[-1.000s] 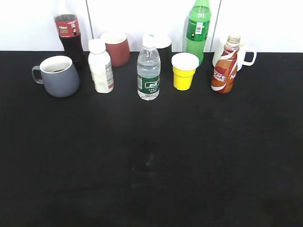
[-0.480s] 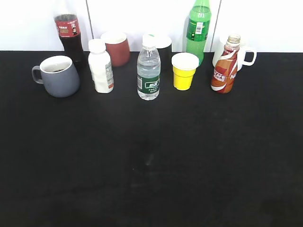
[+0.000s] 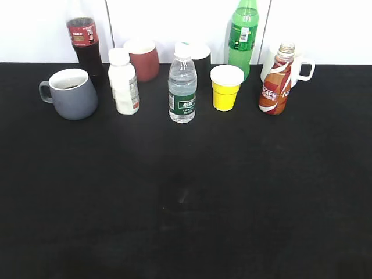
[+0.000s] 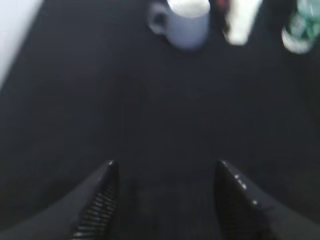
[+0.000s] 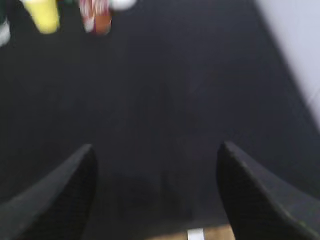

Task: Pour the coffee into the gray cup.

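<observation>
Opening approach: both claws hang wide apart and empty, left claw (image 4: 162, 200), right claw (image 5: 156, 190). The coffee bottle (image 3: 276, 81) stands far right on the tabletop (image 3: 186, 192), the gray cup (image 3: 72, 93) far left. Next, I'd judge: right claw reaches for the bottle.

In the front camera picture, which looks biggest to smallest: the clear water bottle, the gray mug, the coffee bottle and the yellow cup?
1. Clear water bottle, tallest.
2. Coffee bottle, slimmer.
3. Gray mug, shorter but widest; close to the coffee bottle overall, so that order is unsure.
4. Yellow cup, smallest.
</observation>
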